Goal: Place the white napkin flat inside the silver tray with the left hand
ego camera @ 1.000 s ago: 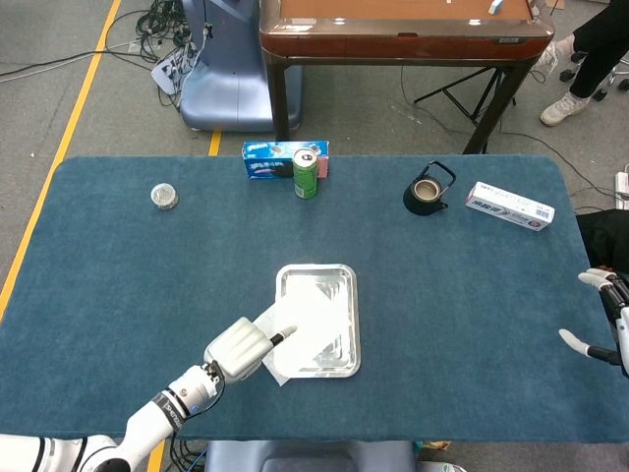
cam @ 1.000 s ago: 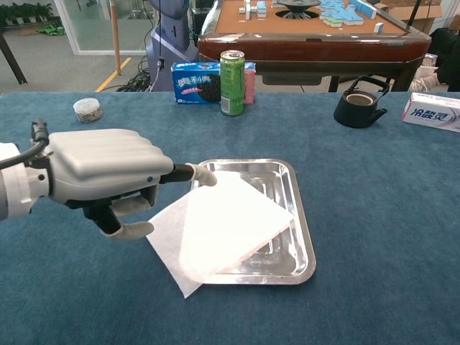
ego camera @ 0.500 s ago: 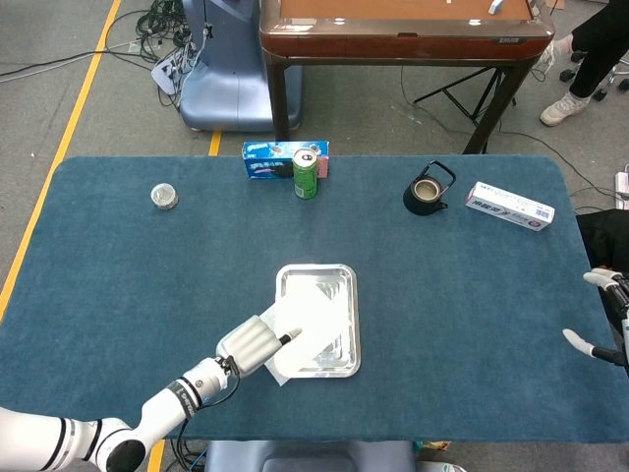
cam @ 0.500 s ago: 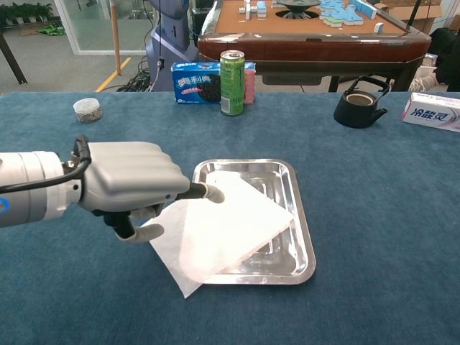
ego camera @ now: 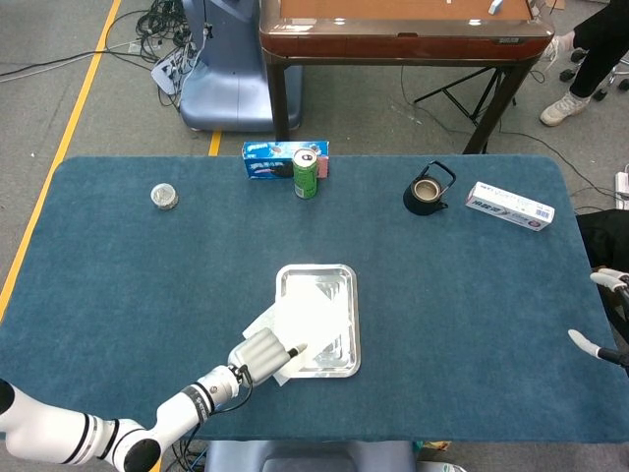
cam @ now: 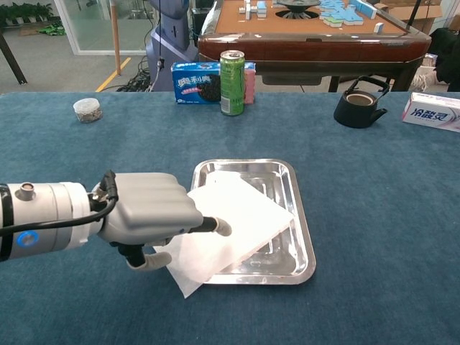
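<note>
The white square paper napkin [cam: 228, 226] lies mostly inside the shallow silver metal tray [cam: 302, 215]; its near-left corner overhangs the rim onto the blue desk [cam: 374, 180], so it is not yet flat. The left hand [cam: 147, 215] sits at that corner, one finger extended onto the sheet, apparently pressing, the others curled. No grip on the napkin is visible.
</note>
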